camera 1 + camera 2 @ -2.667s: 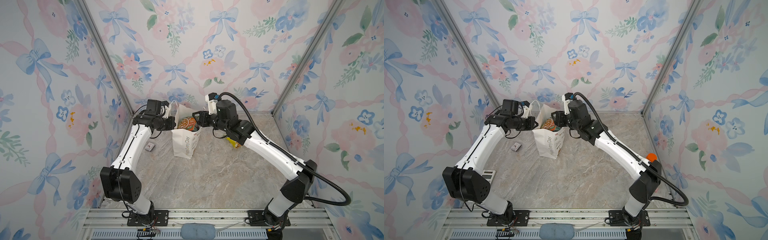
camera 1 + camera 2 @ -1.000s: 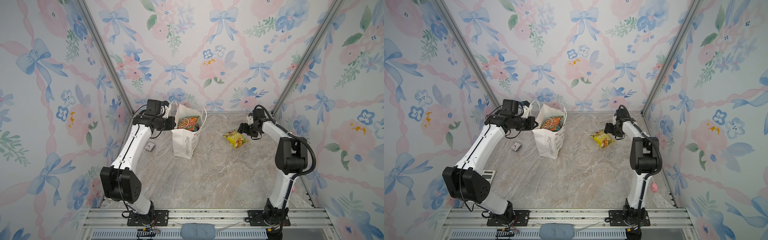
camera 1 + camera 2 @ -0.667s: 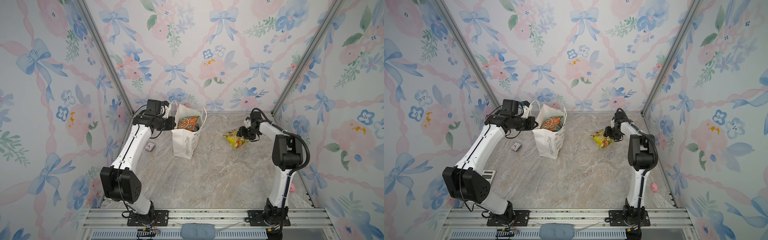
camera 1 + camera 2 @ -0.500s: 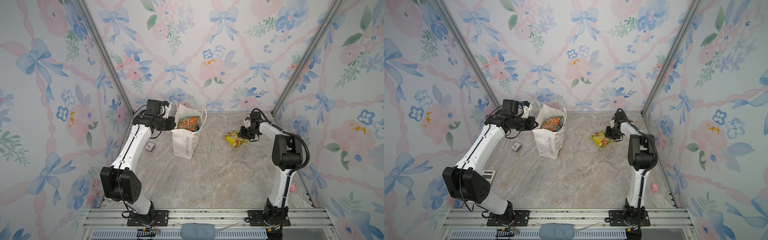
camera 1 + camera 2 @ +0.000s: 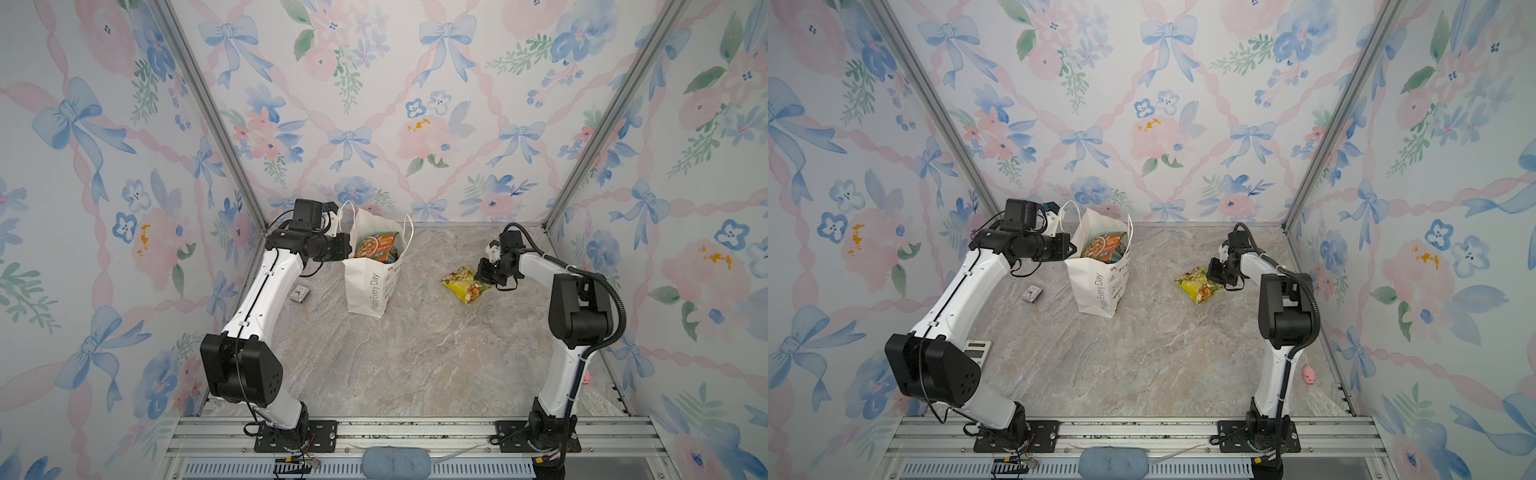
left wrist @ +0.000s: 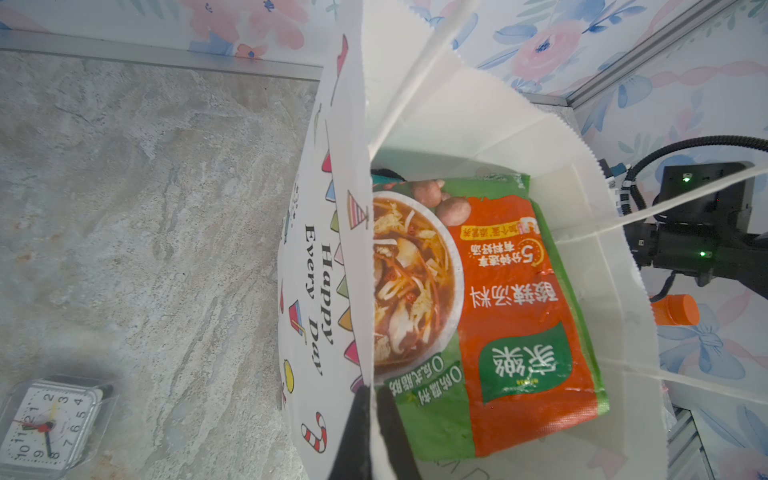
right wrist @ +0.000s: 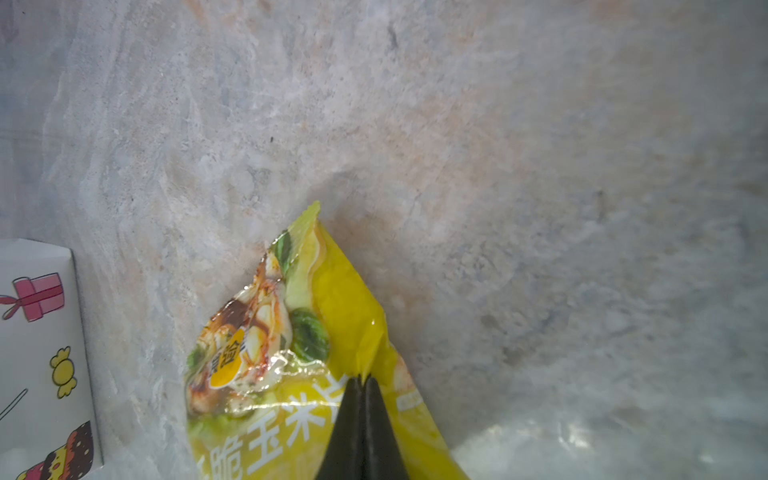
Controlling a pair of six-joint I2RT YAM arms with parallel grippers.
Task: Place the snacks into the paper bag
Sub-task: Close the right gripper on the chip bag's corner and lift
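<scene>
The white paper bag stands upright at the back left in both top views, its mouth open. My left gripper is shut on the bag's near rim, holding the wall out. An orange-and-green snack packet lies on top inside the bag, with a teal packet edge just showing behind it. A yellow chip bag lies on the marble floor to the right. My right gripper is shut on a pinched fold of it.
A small clock lies left of the bag. A white calculator sits by the left arm's base joint. A pink toy pig lies at the right wall, and an orange-capped bottle shows past the bag.
My right arm left the bag's mouth and reached the yellow chip bag; within the last second its jaws closed on the packet. The left gripper kept its hold on the rim.
</scene>
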